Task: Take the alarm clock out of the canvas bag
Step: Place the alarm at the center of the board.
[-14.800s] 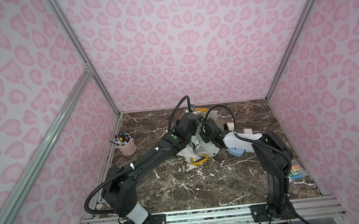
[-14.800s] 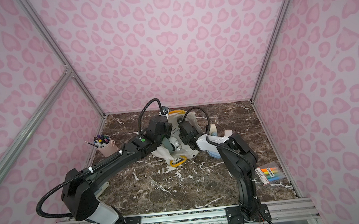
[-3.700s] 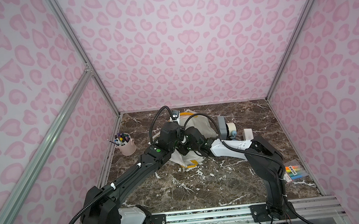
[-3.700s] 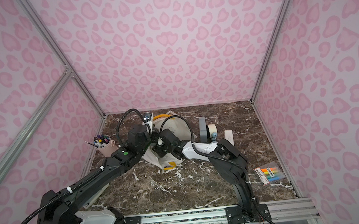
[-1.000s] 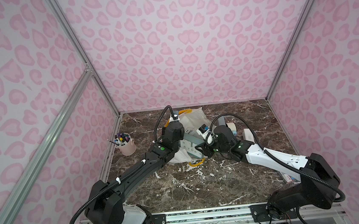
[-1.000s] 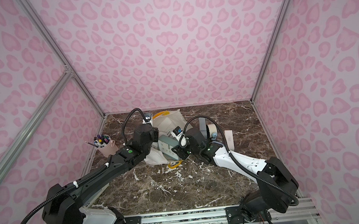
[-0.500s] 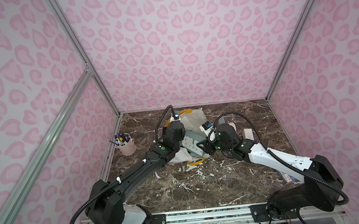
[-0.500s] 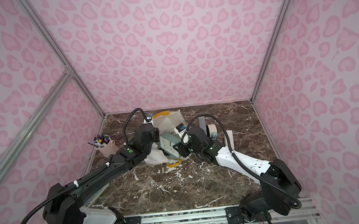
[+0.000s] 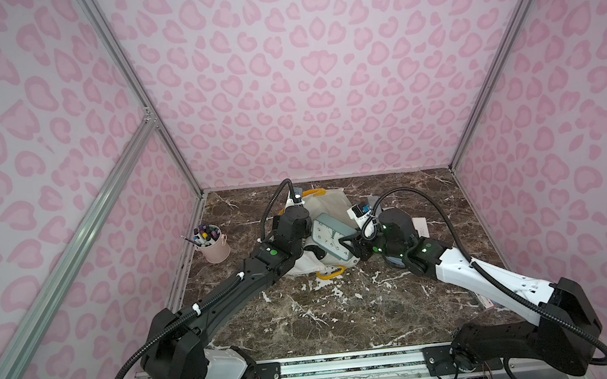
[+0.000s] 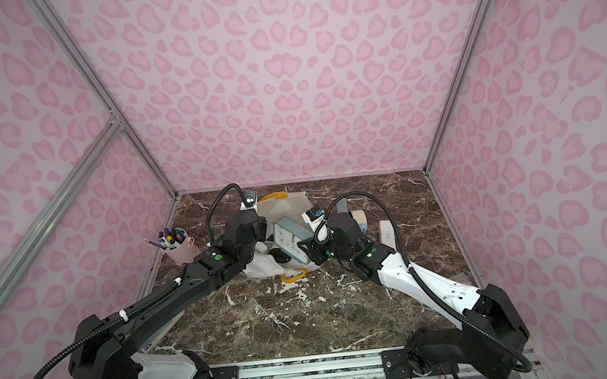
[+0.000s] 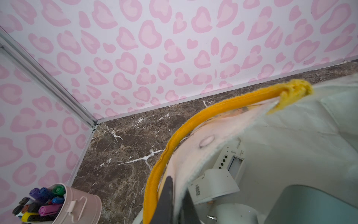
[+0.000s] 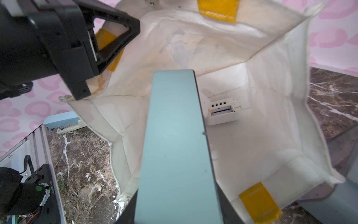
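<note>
The withdrawal is under way: the right gripper [image 9: 351,245] has its jaws part-open and clamped on the edge of the teal alarm clock [image 9: 330,235]. In both top views the clock sits face-up at the mouth of the canvas bag [image 9: 327,200], seemingly with its far end still over the opening. The left gripper [image 11: 175,199] is closed tight on the bag's rim cloth beside the yellow handle, holding the mouth open (a white digital unit [image 12: 222,111] lies at the bottom). Next, I judge, the right arm must draw the clock clear of the rim and set it on the marble table [image 9: 342,307], while the left hand keeps the cloth taut. A few seconds earlier both wrists crowded the mouth and no clock face showed; over the last second little has shifted.
</note>
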`<action>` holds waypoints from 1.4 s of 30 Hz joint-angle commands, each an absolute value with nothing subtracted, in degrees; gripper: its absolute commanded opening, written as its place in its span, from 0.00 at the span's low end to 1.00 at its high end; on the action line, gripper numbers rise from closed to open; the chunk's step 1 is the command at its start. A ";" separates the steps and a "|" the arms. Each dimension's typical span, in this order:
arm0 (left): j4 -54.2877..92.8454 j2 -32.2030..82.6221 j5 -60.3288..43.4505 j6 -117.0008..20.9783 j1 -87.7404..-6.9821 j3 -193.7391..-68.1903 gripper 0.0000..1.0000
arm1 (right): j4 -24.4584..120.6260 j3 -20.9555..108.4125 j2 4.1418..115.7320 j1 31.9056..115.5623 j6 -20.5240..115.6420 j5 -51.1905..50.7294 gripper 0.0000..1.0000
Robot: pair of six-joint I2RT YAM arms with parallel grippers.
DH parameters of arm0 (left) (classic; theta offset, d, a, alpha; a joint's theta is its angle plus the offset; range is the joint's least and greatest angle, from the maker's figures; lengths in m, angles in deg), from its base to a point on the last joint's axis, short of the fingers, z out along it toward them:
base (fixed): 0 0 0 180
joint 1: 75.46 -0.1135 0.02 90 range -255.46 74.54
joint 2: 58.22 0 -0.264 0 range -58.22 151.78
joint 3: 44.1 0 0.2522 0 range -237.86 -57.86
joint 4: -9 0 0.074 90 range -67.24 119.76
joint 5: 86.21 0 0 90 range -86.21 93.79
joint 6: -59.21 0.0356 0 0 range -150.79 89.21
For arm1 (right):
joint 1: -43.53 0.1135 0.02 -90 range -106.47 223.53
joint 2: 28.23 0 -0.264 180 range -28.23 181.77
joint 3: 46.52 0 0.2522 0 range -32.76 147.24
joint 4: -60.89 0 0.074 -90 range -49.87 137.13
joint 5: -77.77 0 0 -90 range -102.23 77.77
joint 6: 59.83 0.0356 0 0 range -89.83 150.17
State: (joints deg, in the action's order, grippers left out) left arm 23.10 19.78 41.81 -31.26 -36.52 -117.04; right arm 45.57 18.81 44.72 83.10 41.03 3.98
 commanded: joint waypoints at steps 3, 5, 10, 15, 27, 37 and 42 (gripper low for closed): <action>23.54 17.19 45.07 -28.64 -36.93 -114.96 0.03 | 48.19 16.44 41.32 82.89 40.89 1.93 0.19; 23.81 16.14 45.59 -28.12 -37.11 -114.10 0.03 | 48.28 15.56 39.98 82.65 41.16 1.43 0.19; 24.07 13.56 46.79 -26.27 -38.46 -112.23 0.03 | 48.76 13.78 37.15 81.86 42.38 -0.34 0.19; 23.91 11.78 47.23 -23.89 -40.26 -111.22 0.03 | 48.98 12.88 35.59 80.32 43.51 -1.36 0.19; 23.55 8.10 45.10 -18.38 -44.37 -109.47 0.03 | 50.32 12.25 34.56 77.74 44.17 -5.85 0.19; 23.50 5.13 42.53 -16.37 -46.85 -108.57 0.03 | 53.49 13.06 39.70 77.67 44.06 -12.20 0.19; 23.41 4.72 40.76 -13.26 -47.98 -108.97 0.03 | 56.26 13.37 42.95 78.18 45.25 -16.71 0.18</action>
